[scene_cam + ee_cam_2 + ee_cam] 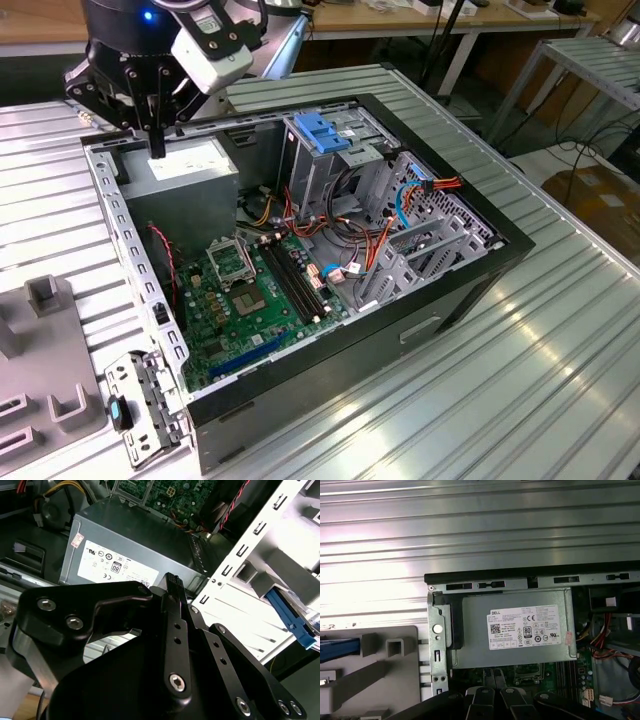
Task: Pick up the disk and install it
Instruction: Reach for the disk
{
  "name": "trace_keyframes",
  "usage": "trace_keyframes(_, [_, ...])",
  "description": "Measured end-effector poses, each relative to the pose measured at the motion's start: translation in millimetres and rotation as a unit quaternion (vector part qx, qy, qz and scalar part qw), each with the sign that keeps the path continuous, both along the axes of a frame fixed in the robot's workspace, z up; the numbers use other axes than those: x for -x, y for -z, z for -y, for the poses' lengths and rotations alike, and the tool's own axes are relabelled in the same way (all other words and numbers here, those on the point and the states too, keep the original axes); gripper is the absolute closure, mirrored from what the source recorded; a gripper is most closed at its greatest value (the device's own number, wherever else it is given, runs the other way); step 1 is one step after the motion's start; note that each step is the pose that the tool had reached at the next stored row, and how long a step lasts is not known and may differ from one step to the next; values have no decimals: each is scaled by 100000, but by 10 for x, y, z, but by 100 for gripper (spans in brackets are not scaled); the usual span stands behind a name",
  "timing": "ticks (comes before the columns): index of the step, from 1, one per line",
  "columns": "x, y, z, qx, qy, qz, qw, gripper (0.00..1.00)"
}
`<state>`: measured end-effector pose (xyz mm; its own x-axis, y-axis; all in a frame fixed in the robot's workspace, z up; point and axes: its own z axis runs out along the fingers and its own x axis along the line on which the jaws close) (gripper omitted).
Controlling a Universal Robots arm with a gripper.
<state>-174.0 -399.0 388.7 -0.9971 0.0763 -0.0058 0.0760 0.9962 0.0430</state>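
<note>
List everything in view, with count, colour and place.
computer case: one, black, open, on the table
power supply: one, grey with a white sticker, in the case's corner at the exterior view's left
motherboard: one, green, on the case floor
drive cage: one, metal with a blue top, beside the power supply
cables: several, orange and red, between the drive cage and the motherboard
fixture: one, grey, on the table at the exterior view's left
table: one, ribbed silver metal, under everything
gripper: one, black, shut, just above the power supply
</note>
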Motion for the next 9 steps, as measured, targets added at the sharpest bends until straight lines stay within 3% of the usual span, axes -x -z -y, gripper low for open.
trace_keyframes(9, [55,3,0,3,-6,-12,100000,89])
